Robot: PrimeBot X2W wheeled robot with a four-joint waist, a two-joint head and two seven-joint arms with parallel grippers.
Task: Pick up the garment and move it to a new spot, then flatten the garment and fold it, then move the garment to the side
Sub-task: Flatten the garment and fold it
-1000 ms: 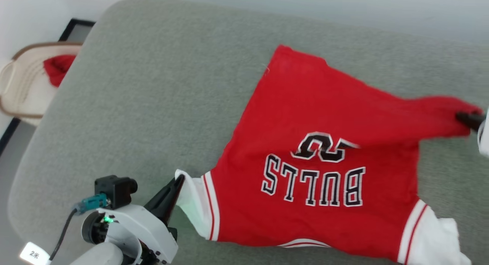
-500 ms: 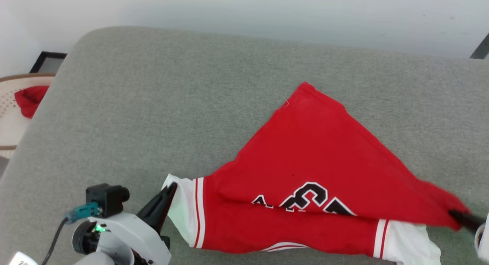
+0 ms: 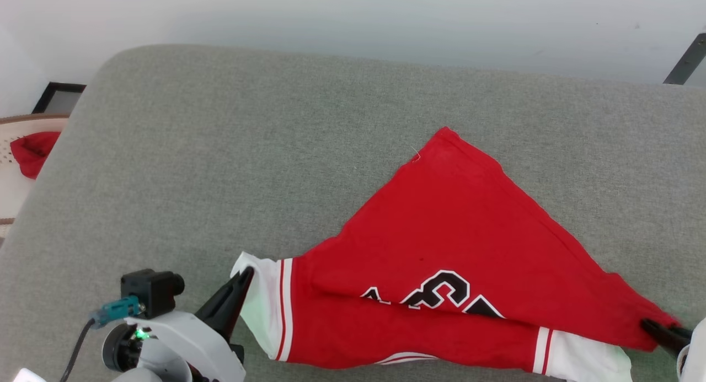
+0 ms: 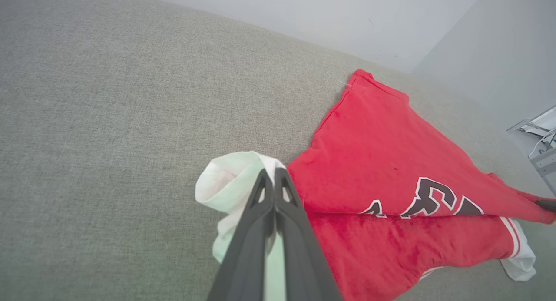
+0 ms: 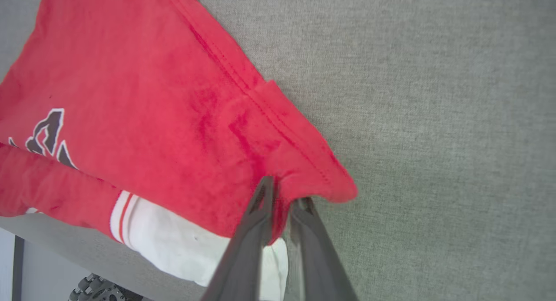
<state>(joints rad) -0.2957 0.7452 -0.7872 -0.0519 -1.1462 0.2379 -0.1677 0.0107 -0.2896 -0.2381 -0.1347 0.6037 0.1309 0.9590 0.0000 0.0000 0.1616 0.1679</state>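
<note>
The garment (image 3: 452,244), a red jersey with white sleeves, lies on the grey cushioned surface (image 3: 248,150), its lower part folded over so only the tops of the black number show. My left gripper (image 3: 245,274) is shut on the white left sleeve (image 4: 230,183) at the lower left. At the far right edge my right gripper (image 3: 648,325) is shut on the red hem corner (image 5: 304,170), held over the other white sleeve (image 5: 173,240). In the left wrist view the garment (image 4: 391,162) stretches to the right of my left gripper (image 4: 273,174). My right gripper (image 5: 284,192) pinches the folded hem.
A beige wicker basket (image 3: 8,189) with a small red cloth lump (image 3: 30,150) sits off the surface's left edge. A pale wall runs behind the surface. Bare grey cushion spreads left of and beyond the jersey.
My right gripper has carried the hem corner down toward the near edge, folding the red body over the lettering. The camera tilted, shifting the whole view. The left gripper kept its hold.
</note>
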